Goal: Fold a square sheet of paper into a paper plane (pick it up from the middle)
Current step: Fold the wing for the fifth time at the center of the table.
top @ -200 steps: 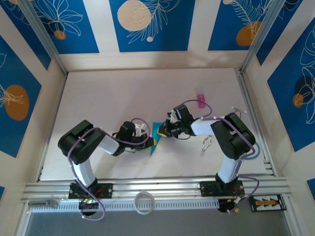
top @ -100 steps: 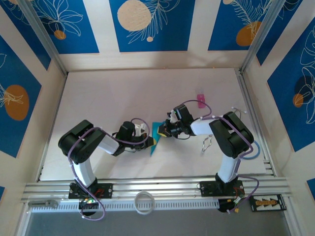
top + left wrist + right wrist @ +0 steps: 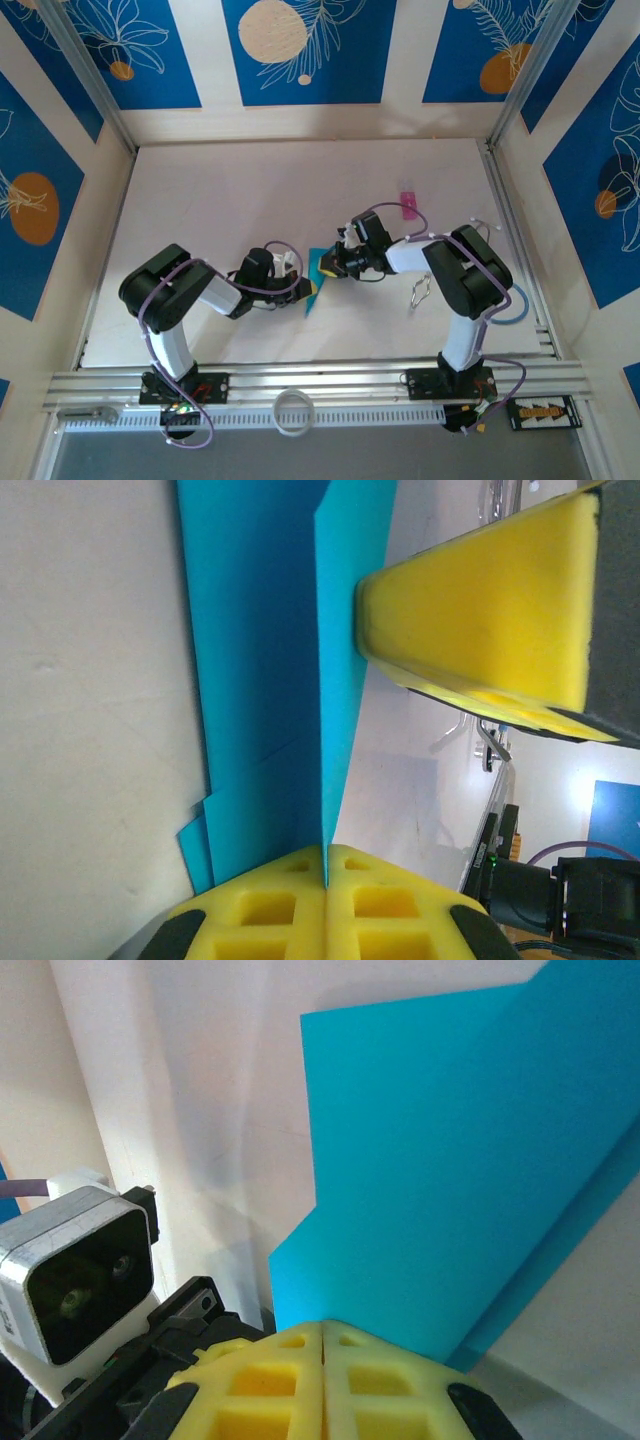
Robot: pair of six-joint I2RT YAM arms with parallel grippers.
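White table (image 3: pixel 250 200), boxed in by blue leaf-patterned panels (image 3: pixel 340 60). Left gripper (image 3: pixel 327 865) clenched on one edge of the creased cyan sheet of paper (image 3: pixel 265 680); right gripper (image 3: pixel 323 1335) clenched on another edge. Sheet held mid-table between both. Versus a second ago: right arm barely shifted, sheet unmoved; judged a fold being set. Counted: two grippers, one sheet, one pink object (image 3: pixel 408 203).

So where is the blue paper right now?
In the top view the blue paper is in the middle of the table, pinched between the left gripper and the right gripper.
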